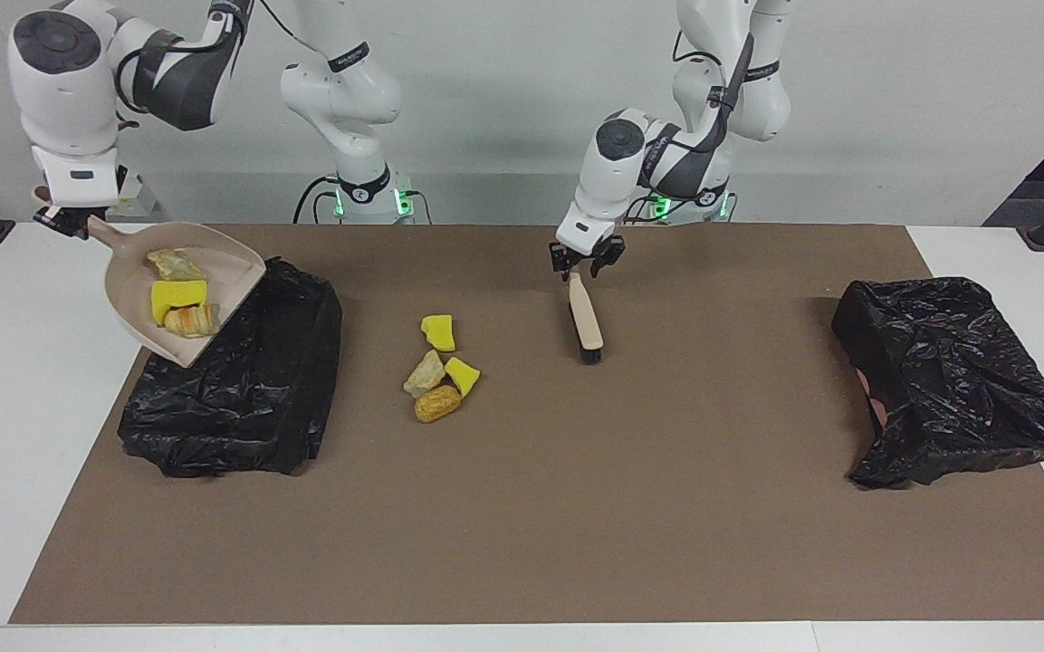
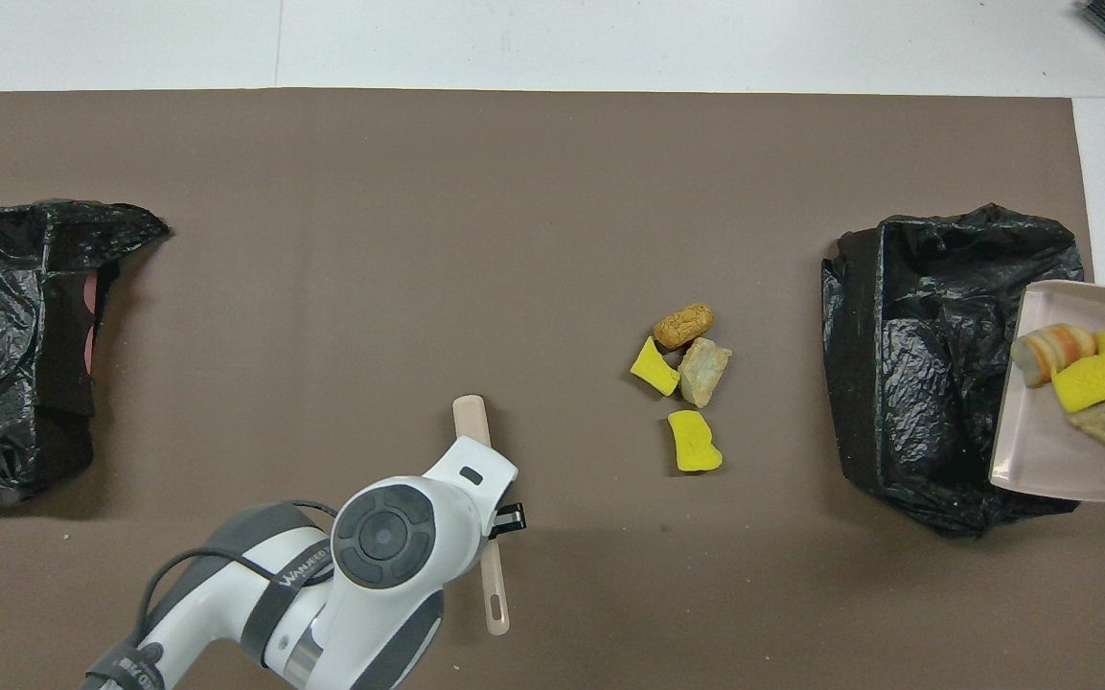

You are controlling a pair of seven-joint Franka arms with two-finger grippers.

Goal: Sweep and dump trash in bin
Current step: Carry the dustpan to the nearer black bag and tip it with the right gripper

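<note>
- Seven scraps of trash show: three in the dustpan (image 1: 185, 294) and four on the brown mat (image 1: 522, 507).
- In the pan, at the left of the facing view, lie one beige lump (image 1: 176, 263), one yellow sponge wedge (image 1: 178, 297) and one striped orange-brown chunk (image 1: 192, 321).
- On the mat, left of centre in the facing view, lie two yellow sponge wedges (image 1: 437, 331) (image 1: 462, 374), one pale beige lump (image 1: 424, 373) and one orange-brown chunk (image 1: 436, 404); the last three touch in a cluster, and the first wedge sits just above them.
- One dustpan is tilted, handle toward the upper left, open lip down over the rim of a black-lined bin (image 1: 241, 389).
- The right gripper (image 1: 64, 222) is clamped on the pan's handle, the arm bent down from the upper left corner.
- One brush (image 1: 585, 319) lies on the mat near centre, long axis running up and down the frame, bristle end lower.
- The left gripper (image 1: 586, 258) points straight down over the brush's handle end, its fingers apart on either side of it; whether they touch it cannot be told.
- A second black-lined bin (image 1: 952, 380) sits at the right of the facing view.
</note>
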